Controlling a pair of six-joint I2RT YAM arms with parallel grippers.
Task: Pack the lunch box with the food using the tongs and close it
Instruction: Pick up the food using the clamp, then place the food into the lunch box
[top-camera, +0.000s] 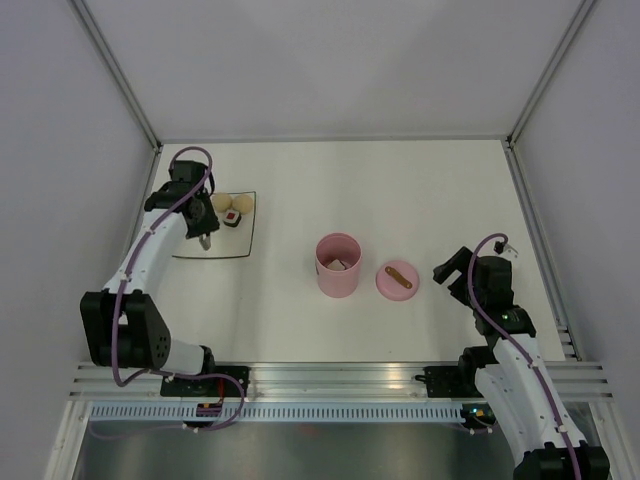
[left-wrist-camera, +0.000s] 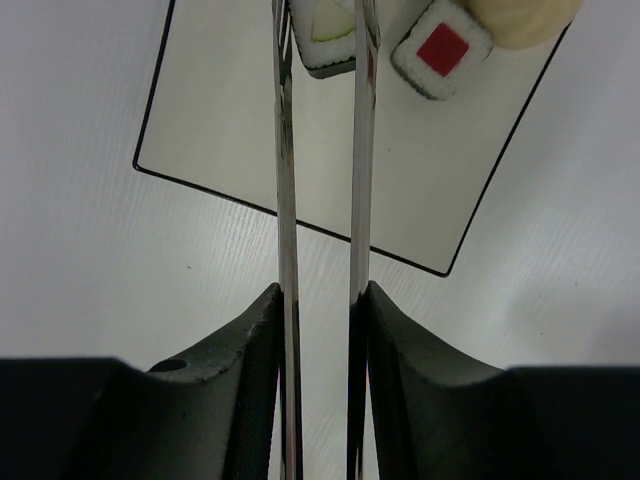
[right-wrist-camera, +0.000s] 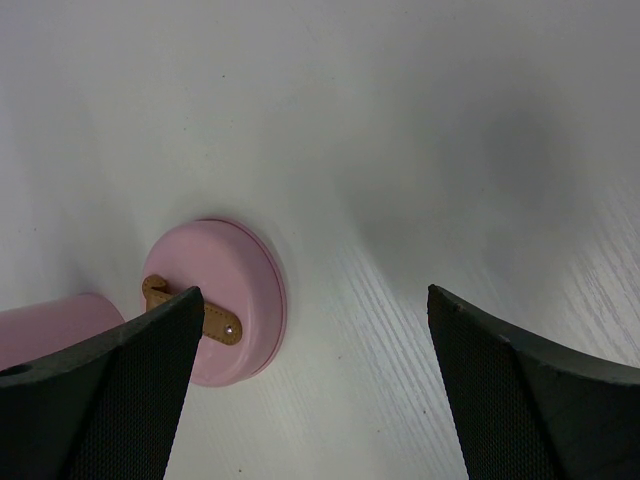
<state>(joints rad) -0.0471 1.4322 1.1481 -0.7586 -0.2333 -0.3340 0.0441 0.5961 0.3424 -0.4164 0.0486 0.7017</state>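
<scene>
The left fingers (left-wrist-camera: 245, 350) clamp the long slim silver metal tongs (left-wrist-camera: 284, 200), whose tips flank a black-and-white sushi piece (left-wrist-camera: 322, 45) at top centre. The right fingers (right-wrist-camera: 510, 385) stand wide apart beside the round pink lid (right-wrist-camera: 215, 262).

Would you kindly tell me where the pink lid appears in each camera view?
Top external: lid right of centre, just right of the lunch box.
Left wrist: not in it.
Right wrist: lid at lower left, lunch box at the left edge.
Shared landmark: the lunch box, beside the lid in both.
</scene>
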